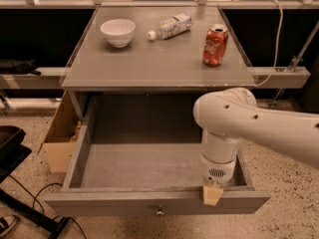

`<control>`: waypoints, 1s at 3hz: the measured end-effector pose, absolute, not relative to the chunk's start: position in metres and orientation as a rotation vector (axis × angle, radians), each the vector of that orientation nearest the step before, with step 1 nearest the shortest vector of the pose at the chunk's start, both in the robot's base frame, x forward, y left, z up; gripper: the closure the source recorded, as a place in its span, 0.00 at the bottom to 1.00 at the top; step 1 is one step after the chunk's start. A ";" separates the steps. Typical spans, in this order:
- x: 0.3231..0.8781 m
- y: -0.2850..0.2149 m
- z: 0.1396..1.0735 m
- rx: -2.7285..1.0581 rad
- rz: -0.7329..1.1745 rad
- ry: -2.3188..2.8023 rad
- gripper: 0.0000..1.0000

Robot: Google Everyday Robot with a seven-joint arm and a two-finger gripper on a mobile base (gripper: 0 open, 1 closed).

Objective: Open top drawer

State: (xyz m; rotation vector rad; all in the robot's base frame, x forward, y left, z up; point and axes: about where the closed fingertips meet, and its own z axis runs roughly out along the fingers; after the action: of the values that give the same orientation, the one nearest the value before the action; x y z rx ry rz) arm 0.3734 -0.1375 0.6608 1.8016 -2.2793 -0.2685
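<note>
The top drawer (pixel 139 166) is a wide grey wooden drawer, pulled far out from under the grey tabletop, with a plain grey inside and nothing in it. Its front panel (pixel 114 203) carries one small round metal knob (pixel 159 212) at centre. My white arm reaches in from the right. The gripper (pixel 213 195) points straight down at the top edge of the front panel, right of the knob. A tan fingertip (pixel 213 195) shows over the panel's rim.
On the tabletop (pixel 159 63) stand a white bowl (pixel 117 32), a plastic bottle lying on its side (pixel 170 25) and a red soda can (pixel 215 45). A cardboard box (pixel 61 133) sits left of the drawer. Black cables and a dark object (pixel 10 148) lie on the speckled floor at left.
</note>
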 end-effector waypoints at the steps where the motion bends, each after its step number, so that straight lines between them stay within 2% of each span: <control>1: 0.363 -0.141 0.663 1.781 -0.283 -2.275 1.00; 2: 0.356 -0.144 0.664 1.778 -0.295 -2.269 0.96; 3: 0.356 -0.144 0.664 1.778 -0.295 -2.269 0.73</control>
State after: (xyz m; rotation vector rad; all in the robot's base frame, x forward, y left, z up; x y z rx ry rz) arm 0.3559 -0.1442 0.6638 1.7776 -2.2692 -0.2947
